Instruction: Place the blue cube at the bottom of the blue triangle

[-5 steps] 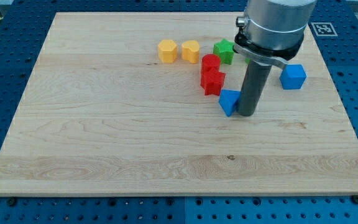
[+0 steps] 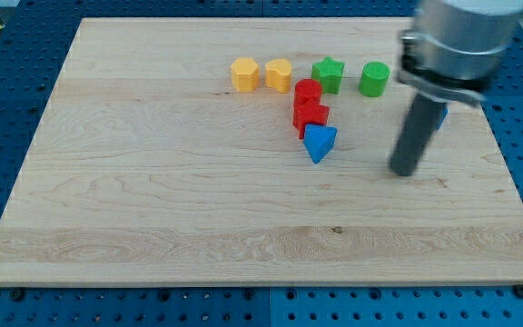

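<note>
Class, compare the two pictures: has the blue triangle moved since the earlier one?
Yes. The blue triangle slid toward the view's upper left, now touching the lower red block, which stayed put.

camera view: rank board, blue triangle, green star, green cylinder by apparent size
1. Board, by far the largest.
2. Blue triangle.
3. Green cylinder and green star: look alike in size, not ranked. The triangle's lead is slight, and it sits nearer the view's bottom.

One camera — raised before the board (image 2: 152,218), angled down, taking in its whole top
</note>
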`<state>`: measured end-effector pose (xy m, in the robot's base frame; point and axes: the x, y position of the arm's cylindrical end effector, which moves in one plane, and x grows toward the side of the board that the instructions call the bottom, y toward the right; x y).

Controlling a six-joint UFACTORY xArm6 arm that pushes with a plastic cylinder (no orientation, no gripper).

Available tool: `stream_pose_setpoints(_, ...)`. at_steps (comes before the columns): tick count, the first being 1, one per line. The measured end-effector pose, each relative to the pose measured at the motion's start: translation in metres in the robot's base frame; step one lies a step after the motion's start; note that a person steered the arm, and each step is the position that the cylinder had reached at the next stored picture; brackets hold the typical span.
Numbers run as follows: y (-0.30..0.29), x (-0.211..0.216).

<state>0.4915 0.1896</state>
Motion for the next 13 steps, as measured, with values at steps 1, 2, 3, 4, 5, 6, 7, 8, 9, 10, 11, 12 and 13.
stream_pose_setpoints(1, 0.063, -0.019)
stream_pose_setpoints(2, 0.096, -0.042)
stream_pose_setpoints(3, 0.097, -0.044)
stream_pose_setpoints(4, 0.096, -0.045)
stream_pose_setpoints(5, 0.097, -0.063)
stream_pose_setpoints(6, 0.094, -0.094)
stream_pose_setpoints(7, 0.090, -0.122)
stream_pose_setpoints(8, 0.074, -0.131)
stream_pose_setpoints(9, 0.054, -0.131)
stream_pose_setpoints(10, 0.040, -0.128)
stream_pose_setpoints(11, 0.031, -0.097)
stream_pose_setpoints(12, 0.026, -0.067)
stream_pose_setpoints(13, 0.013, -0.052)
